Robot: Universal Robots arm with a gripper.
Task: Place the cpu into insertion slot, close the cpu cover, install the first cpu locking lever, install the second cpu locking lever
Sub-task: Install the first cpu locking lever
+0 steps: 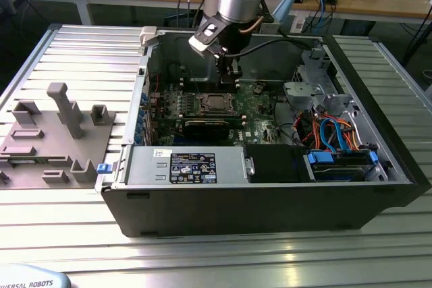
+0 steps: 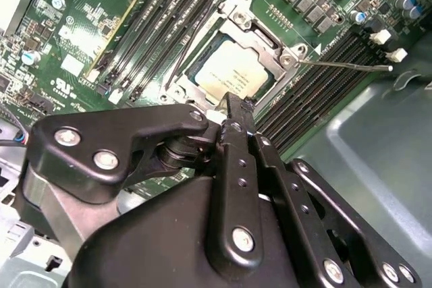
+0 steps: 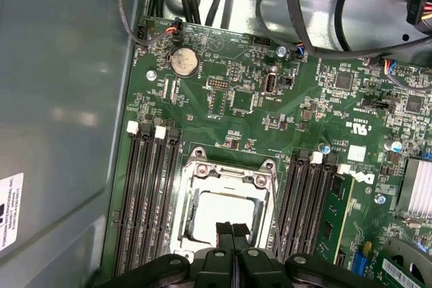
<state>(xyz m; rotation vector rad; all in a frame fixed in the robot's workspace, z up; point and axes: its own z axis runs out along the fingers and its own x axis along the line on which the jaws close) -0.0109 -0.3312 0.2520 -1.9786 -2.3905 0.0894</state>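
Observation:
The cpu [image 2: 229, 72] lies flat in the insertion slot [image 2: 179, 85] on the green board; its pale metal top shows through the window of the cpu cover [image 2: 270, 52], which lies down around it. In the first wrist view the cpu [image 3: 226, 210] and cpu cover [image 3: 229, 170] sit just beyond my fingertips. My gripper [image 2: 233, 102] is shut with nothing between its fingers and hovers over the near edge of the socket. One thin locking lever [image 2: 344, 65] sticks out sideways from a socket corner; another [image 2: 196, 32] runs along the opposite side. In the exterior view my gripper [image 1: 229, 75] hangs above the socket [image 1: 216, 104].
Long black memory slots [image 3: 148, 193] flank the socket on both sides. A coin battery [image 3: 183, 62] and black cables [image 3: 290, 11] lie beyond it. The case's grey wall [image 3: 61, 99] stands close by. A power supply box [image 1: 185, 165], coloured cables [image 1: 331, 129] and a grey fixture [image 1: 54, 133] are nearby.

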